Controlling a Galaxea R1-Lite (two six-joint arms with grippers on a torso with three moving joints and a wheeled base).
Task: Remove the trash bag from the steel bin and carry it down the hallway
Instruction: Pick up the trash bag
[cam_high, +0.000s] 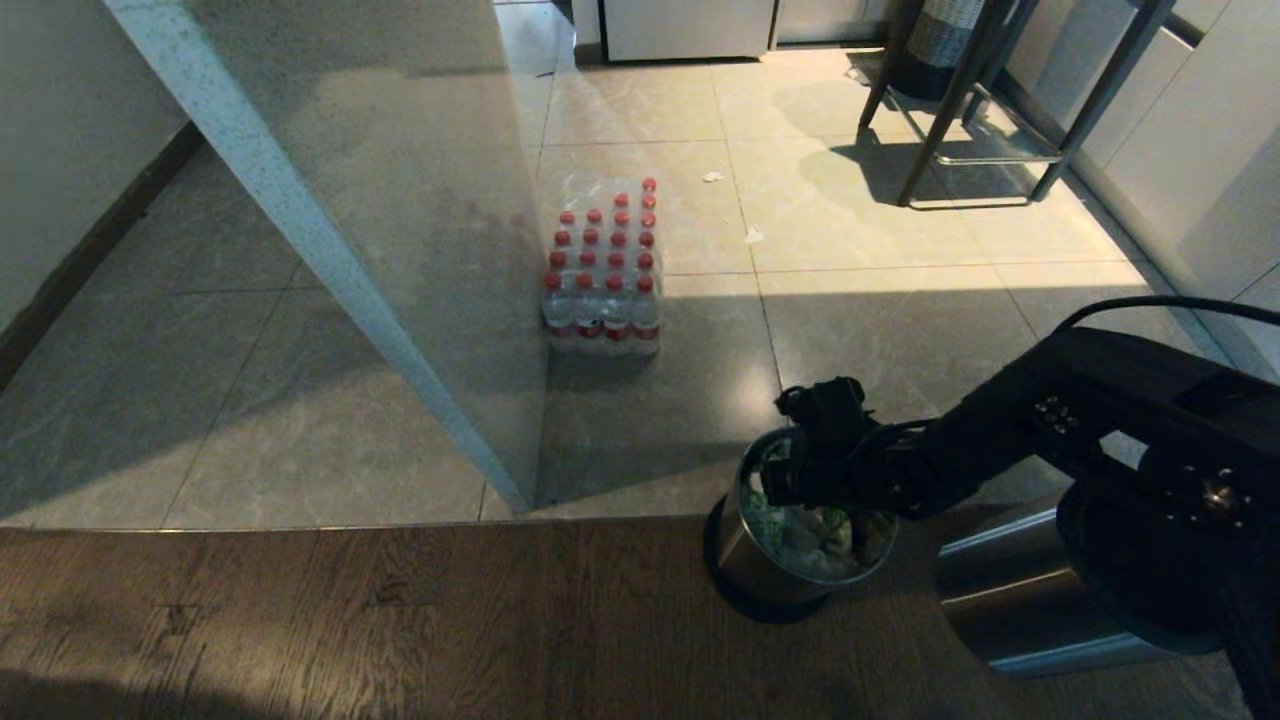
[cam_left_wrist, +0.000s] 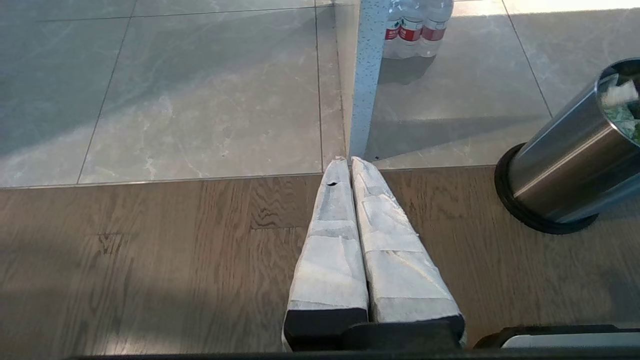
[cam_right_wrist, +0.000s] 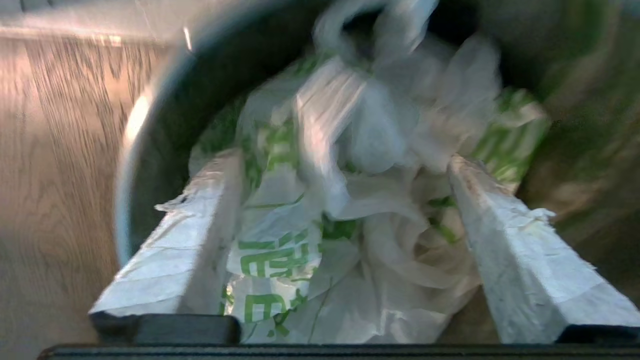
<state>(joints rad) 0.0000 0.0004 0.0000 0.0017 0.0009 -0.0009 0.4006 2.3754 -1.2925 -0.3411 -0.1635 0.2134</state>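
You see the trash bag (cam_right_wrist: 320, 215), white with green print, crumpled inside the steel bin (cam_high: 745, 560), its knotted top toward the bin's far wall. The right gripper (cam_right_wrist: 345, 165) reaches down into the bin's mouth with its taped fingers (cam_right_wrist: 190, 235) spread wide on either side of the bag, gripping nothing. The bin stands on the wood floor (cam_high: 350, 620), just beside the edge where grey tiles (cam_high: 900, 330) begin. Beyond the bin, on the tiles, sits a wrapped pack of red-capped bottles (cam_high: 603, 270) beside a wall corner (cam_high: 510, 480). The left gripper (cam_left_wrist: 345, 162) hangs apart from the bin, over the wood, fingers pressed together.
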